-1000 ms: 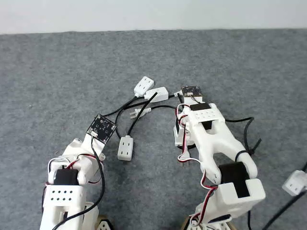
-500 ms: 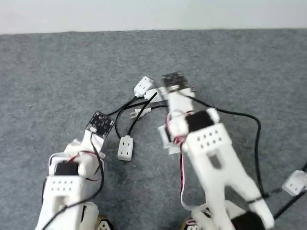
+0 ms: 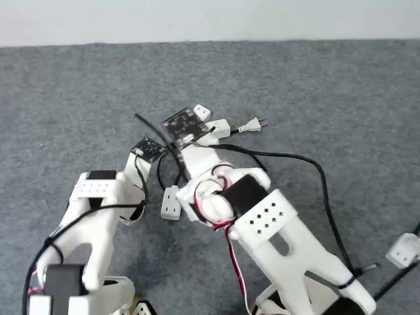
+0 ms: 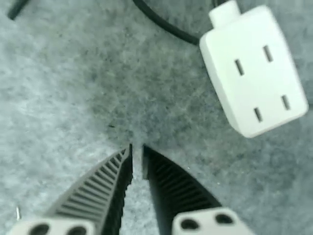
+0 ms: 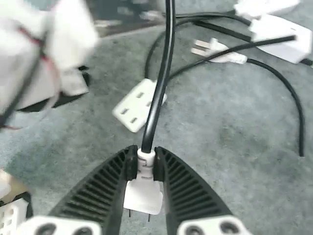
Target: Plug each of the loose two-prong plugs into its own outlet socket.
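Observation:
My right gripper [image 5: 143, 182] is shut on a white two-prong plug [image 5: 143, 193] whose black cord [image 5: 161, 78] runs away from the fingers. Just beyond it lies a white outlet socket [image 5: 138, 105], which in the high view sits between the two arms [image 3: 171, 202]. My left gripper [image 4: 137, 151] hovers low over the grey mat with its fingers together and nothing between them; the same socket [image 4: 252, 93] lies a short way off to one side. A second loose plug [image 5: 215, 51] rests on the mat farther out. Another white plug [image 3: 252, 125] lies beyond the right arm.
Two more white outlet blocks [image 3: 216, 128] [image 3: 201, 111] lie at the far end of the tangle of black cords [image 3: 315, 170]. A further white outlet [image 3: 403, 249] sits at the right edge. Grey mat [image 3: 341, 92] covers the table.
The right arm has swung left and forward across the cords, now just right of the socket between the arms. The left arm has stretched forward toward that socket. A plug has come into sight beyond the right arm.

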`<state>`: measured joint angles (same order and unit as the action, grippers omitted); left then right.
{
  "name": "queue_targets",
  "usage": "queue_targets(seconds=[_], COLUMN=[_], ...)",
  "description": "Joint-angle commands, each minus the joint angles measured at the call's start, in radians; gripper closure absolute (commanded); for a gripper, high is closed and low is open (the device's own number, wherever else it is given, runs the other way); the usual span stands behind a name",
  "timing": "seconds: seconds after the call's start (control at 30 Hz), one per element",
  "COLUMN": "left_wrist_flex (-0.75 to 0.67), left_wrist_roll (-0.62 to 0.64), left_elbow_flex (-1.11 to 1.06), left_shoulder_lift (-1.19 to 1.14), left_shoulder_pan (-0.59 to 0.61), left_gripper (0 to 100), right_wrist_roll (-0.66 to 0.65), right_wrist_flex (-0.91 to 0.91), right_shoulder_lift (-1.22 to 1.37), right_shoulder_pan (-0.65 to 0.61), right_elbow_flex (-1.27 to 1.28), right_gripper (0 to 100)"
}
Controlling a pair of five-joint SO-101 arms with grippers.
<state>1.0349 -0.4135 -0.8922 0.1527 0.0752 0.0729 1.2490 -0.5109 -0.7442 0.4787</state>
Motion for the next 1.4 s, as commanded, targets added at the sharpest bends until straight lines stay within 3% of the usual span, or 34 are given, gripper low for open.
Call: queue_targets(seconds=[0.0,0.1,0.53,0.87,1.37], left_wrist_flex=[0.046,0.061,0.066,-0.037,-0.041], left_wrist_roll=[-0.031,-0.054,-0.15,-0.186,-0.233], left_elbow_flex=[0.079,0.091,0.085,-0.151,-0.182], left_shoulder_lift=[-0.041,-0.049,-0.041,0.272,0.293], left_shoulder_pan=[-0.002,-0.009,-0.072,-0.086,-0.087], left_gripper=[87,83,87,87,87], right_wrist_roll=[0.017,0.02,0.023,0.041,0.014], right_wrist_flex=[-0.027,-0.071,-0.177,-0.211,-0.206], right_shoulder_lift=[-0.028,-0.03,-0.027,0.051,0.053], right_shoulder_pan=[-0.021,-0.024,-0.068,-0.068,-0.048], right_elbow_flex=[-0.038,0.008,0.091,0.092,0.089], right_gripper=[99.1,99.1,99.1,99.1,99.1])
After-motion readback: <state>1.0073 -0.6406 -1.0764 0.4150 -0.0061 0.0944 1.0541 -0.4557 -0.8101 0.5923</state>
